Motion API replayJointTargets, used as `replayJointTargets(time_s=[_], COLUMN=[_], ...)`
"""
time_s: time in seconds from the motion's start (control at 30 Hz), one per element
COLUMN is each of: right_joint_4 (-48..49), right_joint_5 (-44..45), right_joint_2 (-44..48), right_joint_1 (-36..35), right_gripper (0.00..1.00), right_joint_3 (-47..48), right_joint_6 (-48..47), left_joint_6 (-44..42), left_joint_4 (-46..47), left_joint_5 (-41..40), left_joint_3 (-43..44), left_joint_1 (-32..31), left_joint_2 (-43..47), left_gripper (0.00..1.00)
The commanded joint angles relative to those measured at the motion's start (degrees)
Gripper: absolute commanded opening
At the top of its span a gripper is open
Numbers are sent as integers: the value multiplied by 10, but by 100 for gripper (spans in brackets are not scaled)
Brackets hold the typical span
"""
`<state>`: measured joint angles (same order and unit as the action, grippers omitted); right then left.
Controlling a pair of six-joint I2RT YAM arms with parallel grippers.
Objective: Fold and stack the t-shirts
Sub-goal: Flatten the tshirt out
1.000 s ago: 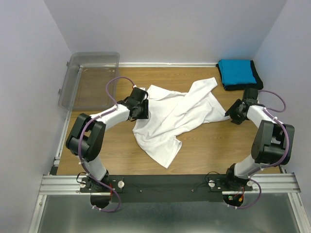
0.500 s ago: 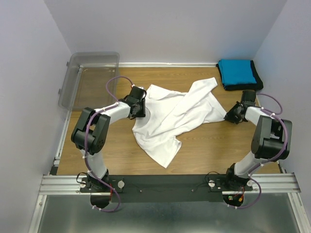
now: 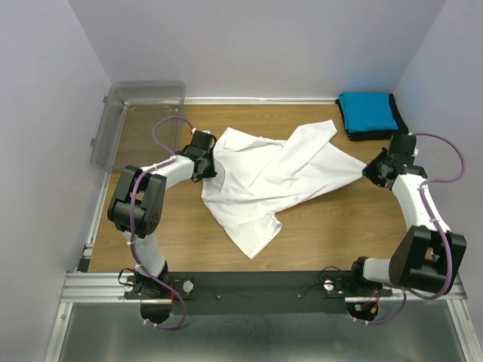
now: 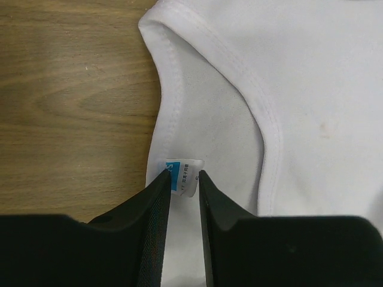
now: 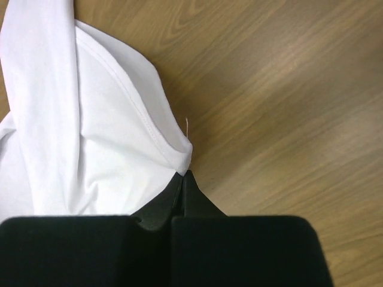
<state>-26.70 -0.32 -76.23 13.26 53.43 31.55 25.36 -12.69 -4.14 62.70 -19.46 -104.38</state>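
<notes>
Both arms reach low over the counter. The left tool is part open at the collar of the white t-shirt. The right tool, pressed together, nips its corner. The shirt lies rumpled between them.

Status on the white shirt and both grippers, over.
Left gripper part open on white t-shirt at its collar. Right gripper shut on a hemmed corner. Shirt unfolded, rumpled. Nothing in the way.

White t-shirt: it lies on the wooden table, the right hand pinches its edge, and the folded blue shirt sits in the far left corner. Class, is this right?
No: the blue shirt sits in the far right corner, as the top view shows. The rest stands: the right hand pinches the edge of the white t-shirt.
</notes>
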Motion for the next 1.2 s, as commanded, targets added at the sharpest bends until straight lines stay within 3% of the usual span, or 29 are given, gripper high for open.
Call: replayJointTargets(time_s=[0.0, 0.1, 0.13, 0.17, 0.33, 0.4, 0.6, 0.83, 1.17], right_joint_4=[-70, -80, -85, -92, -107, -106, -42, 64, 123], right_joint_5=[54, 59, 56, 47, 1, -51, -117, -141, -106], right_joint_2=[34, 41, 43, 47, 93, 100, 57, -38, -124], right_joint_1=[8, 8, 7, 8, 6, 5, 5, 5, 6], right_gripper=[1, 9, 23, 28, 48, 53, 53, 47, 47], right_joint_3=[-27, -32, -29, -22, -27, -43, -70, -67, -110], right_joint_6=[-7, -14, -19, -25, -49, -58, -54, 13, 40], left_joint_6=[7, 8, 7, 7, 13, 14, 10, 2, -6], left_joint_4=[-22, -26, -31, -32, -30, -35, -42, -39, -44], left_joint_5=[-19, -21, -21, -20, -23, -27, -43, -35, -44], left_joint_3=[5, 18, 28, 32, 57, 66, 89, 111, 137], left_joint_1=[4, 4, 4, 3, -8, -22, -62, -73, -70], left_joint_2=[-18, -13, -9, -7, 18, 24, 30, -34, -102], left_gripper=[36, 41, 43, 46, 60, 61, 61, 54, 51])
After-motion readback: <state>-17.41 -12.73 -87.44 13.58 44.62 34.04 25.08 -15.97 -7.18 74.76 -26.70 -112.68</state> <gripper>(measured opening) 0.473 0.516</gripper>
